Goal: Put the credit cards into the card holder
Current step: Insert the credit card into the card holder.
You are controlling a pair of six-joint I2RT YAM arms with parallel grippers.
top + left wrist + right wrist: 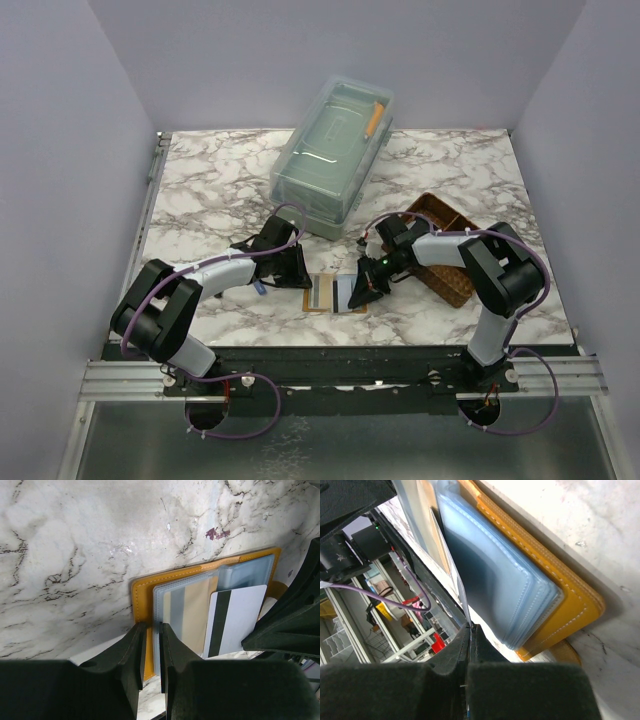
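Orange-tan leather is lying open on the marble worktop as the card holder is sitting just in front of the clear lidded box, toward the near edge, with its clear and light-blue sleeves facing up. From the box's front left, the left arm is extending to the holder. The left jaws are standing only narrowly apart, pinching the holder's left edge, with the orange cover and clear sleeve caught between them. From the box's front right, the right arm is extending the other way, and the right jaws are clamping fully shut on the thin edge of a pale credit card with a black stripe. That card is lying over the holder's right half, overlapping the light-blue sleeves; whether its end is inside a pocket cannot be told. A tan card with a grey stripe is showing through the clear sleeve. A brown woven tray is sitting to the box's front right, partly under the right arm.
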